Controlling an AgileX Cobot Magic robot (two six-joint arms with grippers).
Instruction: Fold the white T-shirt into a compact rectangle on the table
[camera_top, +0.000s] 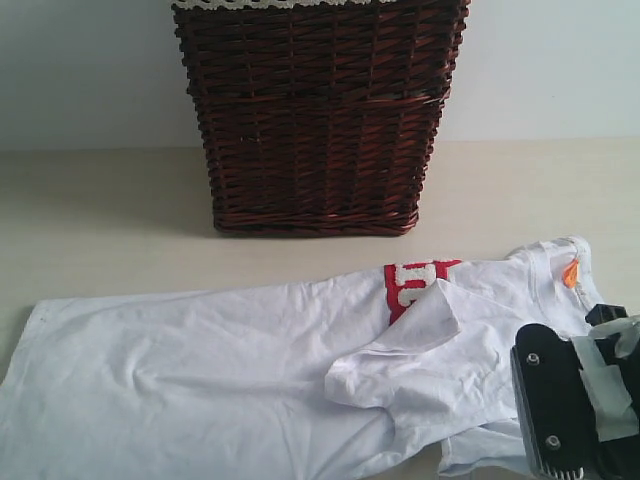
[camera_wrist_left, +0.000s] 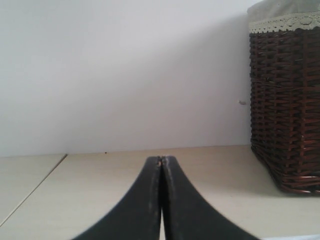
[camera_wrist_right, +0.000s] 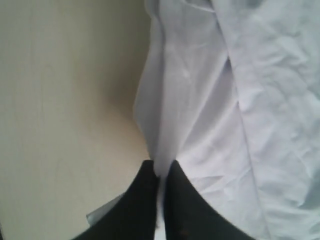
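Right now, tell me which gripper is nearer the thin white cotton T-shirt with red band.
Right. The right gripper pinches the white T-shirt's edge; the left gripper is over bare beige table.

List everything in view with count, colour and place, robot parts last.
white T-shirt: one, white, spread on the table in front of the basket, partly folded over near its right end
red band: one, red with white letters, on the shirt, partly covered by a fold
neck tag: one, orange, at the shirt's collar, far right
wicker basket: one, dark brown, standing at the back of the table
liner: one, grey with lace trim, at the basket's rim
table: one, pale beige, under everything
wall: one, white, behind the table
left end effector: one, black, shut and empty, above bare table
right end effector: one, black, shut on the shirt's edge
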